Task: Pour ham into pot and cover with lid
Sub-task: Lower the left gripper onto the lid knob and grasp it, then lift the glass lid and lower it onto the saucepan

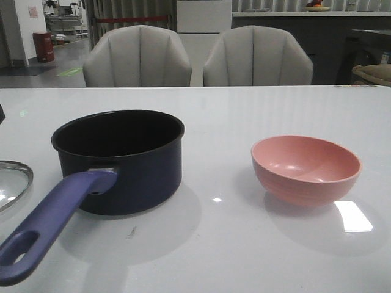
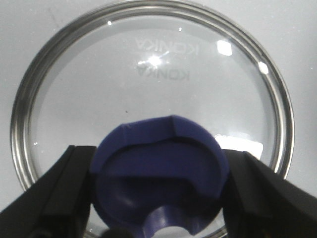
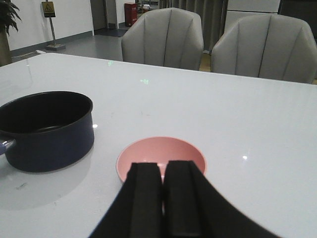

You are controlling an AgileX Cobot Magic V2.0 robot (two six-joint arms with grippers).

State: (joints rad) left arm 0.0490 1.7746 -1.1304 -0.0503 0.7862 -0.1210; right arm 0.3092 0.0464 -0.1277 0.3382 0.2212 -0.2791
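Note:
The pot (image 1: 122,162) stands left of the table's middle, its purple-blue handle (image 1: 49,220) pointing to the near left; it also shows in the right wrist view (image 3: 47,134). No ham shows in its black inside or anywhere else. The lid (image 2: 153,84) lies flat on the table at the far left, with only its edge in the front view (image 1: 11,183). My left gripper (image 2: 161,156) is shut on the lid's knob (image 2: 158,144), one finger against each side. My right gripper (image 3: 163,166) is shut and empty, back from the near side of the pink bowl (image 3: 161,151).
The pink bowl (image 1: 305,168) stands right of the pot and looks empty. Two grey chairs (image 1: 137,58) stand behind the table's far edge. Of the arms, only a small bit of the left gripper shows in the front view.

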